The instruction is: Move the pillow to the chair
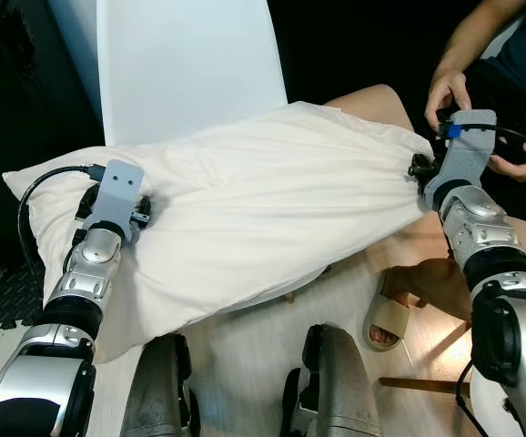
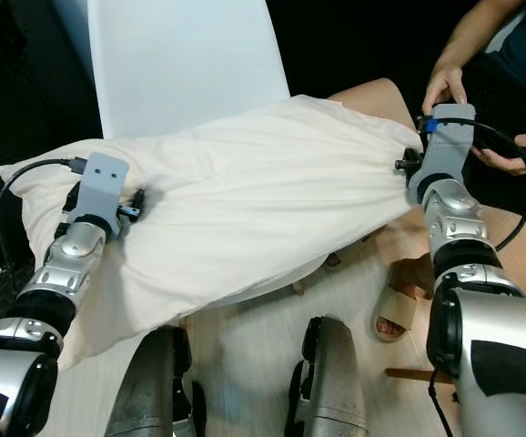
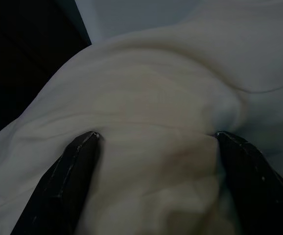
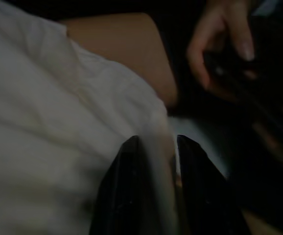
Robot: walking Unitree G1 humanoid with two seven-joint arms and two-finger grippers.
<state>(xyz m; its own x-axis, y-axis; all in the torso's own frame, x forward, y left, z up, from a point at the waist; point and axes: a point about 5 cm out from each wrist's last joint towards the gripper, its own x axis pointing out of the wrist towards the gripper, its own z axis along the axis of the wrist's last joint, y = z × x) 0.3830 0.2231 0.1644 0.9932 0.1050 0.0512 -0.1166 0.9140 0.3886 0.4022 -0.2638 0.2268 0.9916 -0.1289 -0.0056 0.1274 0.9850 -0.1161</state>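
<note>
Left gripper (image 3: 156, 142) has its two black fingers (image 3: 70, 171) spread wide, tips pressed into the pillow (image 1: 263, 200) with a thick fold of white fabric bunched between them; seen from the head, it sits at the pillow's left end, wrist mount in full view above the cloth. Right gripper (image 4: 156, 147) has its fingers (image 4: 127, 186) drawn narrow, pinching a thin flap of fabric at the pillow's right corner.

Pillow is white, large, wrinkled, stretched between both grippers. Its middle lies across the seat of the white chair (image 1: 186, 64); its left end hangs out past the chair's left side, its right corner sticks out past the chair's right side. Chair backrest stands upright just behind the pillow.

A person sits right of the pillow: bare knee (image 1: 372, 100) touching or just behind the pillow's right corner, hand (image 1: 447, 93) right beside the right gripper's wrist mount, holding a dark object, too dark to identify. Foot in a beige slipper (image 1: 392, 314) on the light wood floor (image 1: 254, 364), below the pillow's right end.
</note>
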